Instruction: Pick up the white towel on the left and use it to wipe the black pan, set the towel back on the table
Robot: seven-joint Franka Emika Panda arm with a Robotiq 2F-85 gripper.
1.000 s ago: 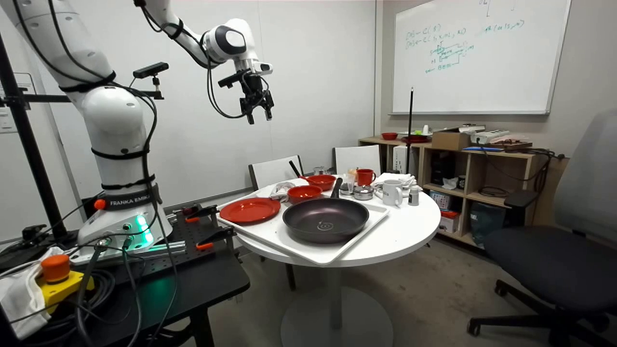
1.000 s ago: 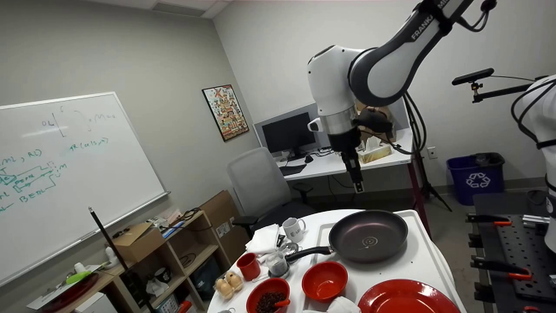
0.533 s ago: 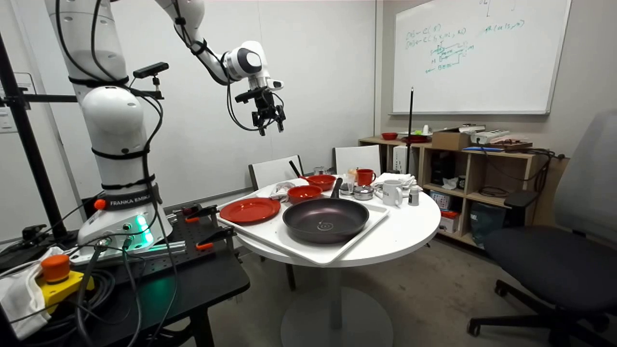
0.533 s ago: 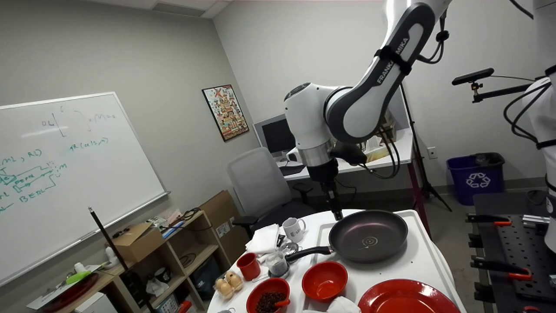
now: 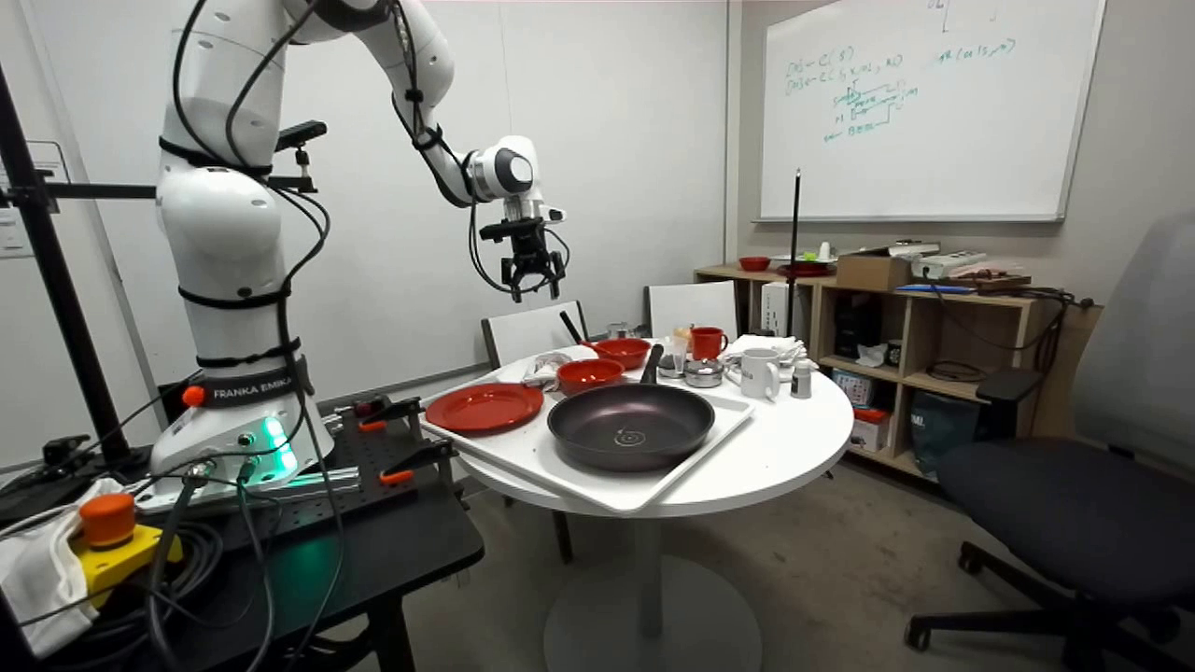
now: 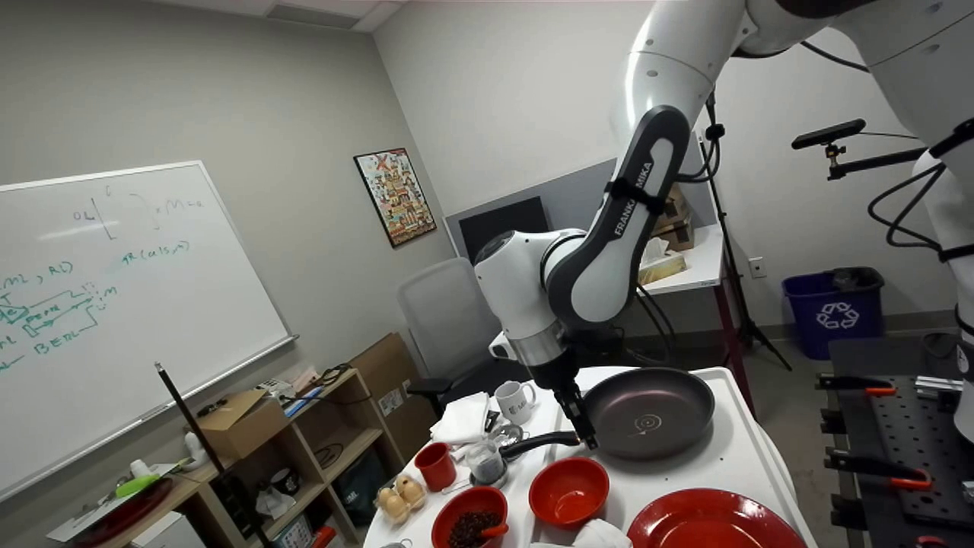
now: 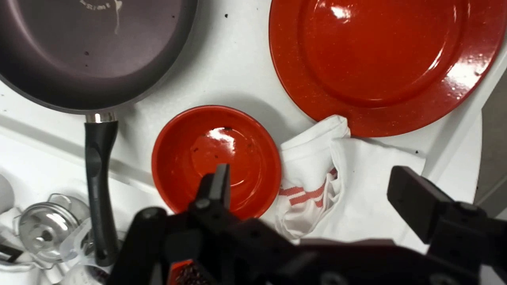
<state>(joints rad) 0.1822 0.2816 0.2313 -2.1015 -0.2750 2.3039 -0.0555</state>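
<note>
The white towel (image 5: 545, 370) lies loosely bunched on the far left of the tabletop (image 5: 794, 448), with a red bowl (image 5: 590, 375) just to its right and the red plate (image 5: 484, 411) nearer, in an exterior view. Above it hangs the tool (image 5: 536, 296), spread wide and holding nothing, so the task seems barely begun, the grasp yet to come. To the right and nearer stands the black pan (image 5: 631, 427), where the wrist view shows dark specks (image 7: 86, 53), so wiping and setting the towel back seem to remain.
</note>
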